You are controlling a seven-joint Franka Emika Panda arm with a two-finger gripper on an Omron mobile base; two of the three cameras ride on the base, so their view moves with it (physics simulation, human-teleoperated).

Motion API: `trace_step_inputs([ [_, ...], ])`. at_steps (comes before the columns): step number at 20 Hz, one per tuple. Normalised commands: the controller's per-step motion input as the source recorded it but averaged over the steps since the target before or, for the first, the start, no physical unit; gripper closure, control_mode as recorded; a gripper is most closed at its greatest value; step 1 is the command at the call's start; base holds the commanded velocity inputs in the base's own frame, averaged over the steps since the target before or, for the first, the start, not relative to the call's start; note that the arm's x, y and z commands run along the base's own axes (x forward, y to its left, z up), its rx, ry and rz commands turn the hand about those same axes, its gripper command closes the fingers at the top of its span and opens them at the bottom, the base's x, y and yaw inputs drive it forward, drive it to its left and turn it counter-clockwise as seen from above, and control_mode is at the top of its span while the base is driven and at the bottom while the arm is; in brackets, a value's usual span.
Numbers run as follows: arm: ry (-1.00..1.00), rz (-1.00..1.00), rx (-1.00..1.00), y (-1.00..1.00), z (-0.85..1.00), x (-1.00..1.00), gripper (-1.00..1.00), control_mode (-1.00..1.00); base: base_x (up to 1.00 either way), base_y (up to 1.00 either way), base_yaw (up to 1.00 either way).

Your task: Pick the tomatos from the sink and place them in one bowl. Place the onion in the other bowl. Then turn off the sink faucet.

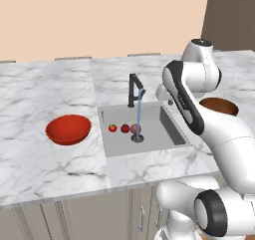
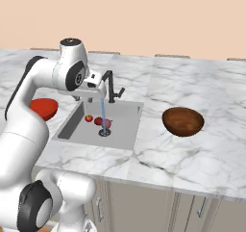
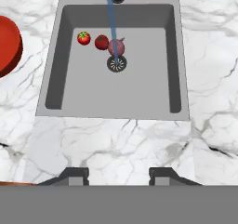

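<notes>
A white marble counter (image 1: 40, 159), veined in grey and backed by a plain peach wall (image 1: 99, 15), is seen with the grey sink (image 3: 153, 97) recessed in it, and a thin blue stream (image 1: 140, 112) is poured from the black faucet (image 1: 132, 89) onto the round drain (image 3: 116, 64). In the basin the green-topped tomato (image 3: 83, 38), the darker tomato (image 3: 101, 42) and the onion (image 3: 116, 46) are lined up just behind the drain, the onion touched by the stream. The red-orange bowl (image 1: 68, 129) is set on the counter to the left of the sink and the dark brown bowl (image 2: 182, 121) to its right, while the gripper (image 3: 118, 174) is held high over the counter's near edge, spread wide open with nothing pinched between its fingertips.
</notes>
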Motion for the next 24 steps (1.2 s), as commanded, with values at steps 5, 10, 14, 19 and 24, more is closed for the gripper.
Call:
trace_step_inputs([
  [5, 0.0, 0.0, 0.0, 0.02, -0.04, -0.11, -1.0, -1.0, 0.0, 0.0, 0.0],
  [10, -0.01, 0.0, 0.0, 0.12, -0.24, -0.21, -1.0, -1.0, 0.0, 0.0, 0.0],
  [14, -0.01, 0.0, 0.0, 0.06, -0.33, -0.06, -1.0, -1.0, 0.0, 0.0, 0.0],
  [19, -0.14, 0.01, 0.0, 0.0, -0.34, 0.0, -1.0, -1.0, 0.0, 0.0, 0.0],
  [24, -0.17, 0.05, 0.0, 0.0, -0.33, 0.0, -1.0, -1.0, 0.0, 0.0, 0.0],
])
